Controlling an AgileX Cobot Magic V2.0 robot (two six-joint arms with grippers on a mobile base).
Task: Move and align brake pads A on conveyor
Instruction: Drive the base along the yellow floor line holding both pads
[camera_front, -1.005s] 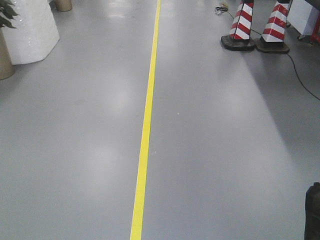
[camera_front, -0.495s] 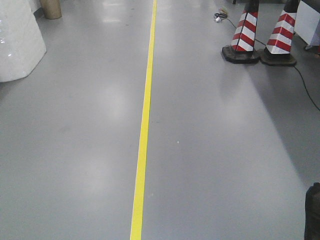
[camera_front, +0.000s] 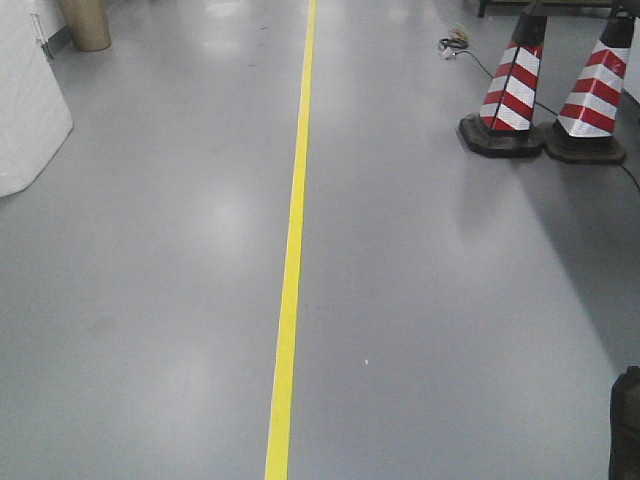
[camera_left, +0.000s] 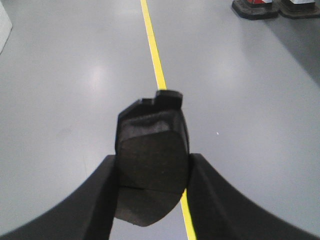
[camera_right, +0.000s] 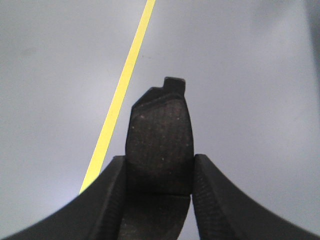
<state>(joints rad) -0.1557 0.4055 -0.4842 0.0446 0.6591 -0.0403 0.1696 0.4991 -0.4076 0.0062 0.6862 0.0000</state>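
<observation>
A factory or workshop hall: grey coated floor (camera_front: 150, 300), yellow lane line (camera_front: 292, 250), striped cones (camera_front: 512, 90).

grey floor (camera_front: 450, 330), yellow line (camera_front: 290, 280); 2 cones (camera_front: 510, 95) (camera_front: 592, 95) red-white diagonal stripes, black bases; brake pads (camera_left: 152, 150) (camera_right: 160, 145) dark grey, speckled.

Two brake pads (camera_left: 152, 150) (camera_right: 160, 145), two striped cones (camera_front: 512, 92) (camera_front: 597, 95), one yellow line (camera_front: 290, 280).

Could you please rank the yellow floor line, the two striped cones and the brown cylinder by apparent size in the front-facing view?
1. Yellow floor line, spanning the frame.
2. Left striped cone and right striped cone: alike, unranked.
3. Brown cylinder, though farther and cropped.
</observation>
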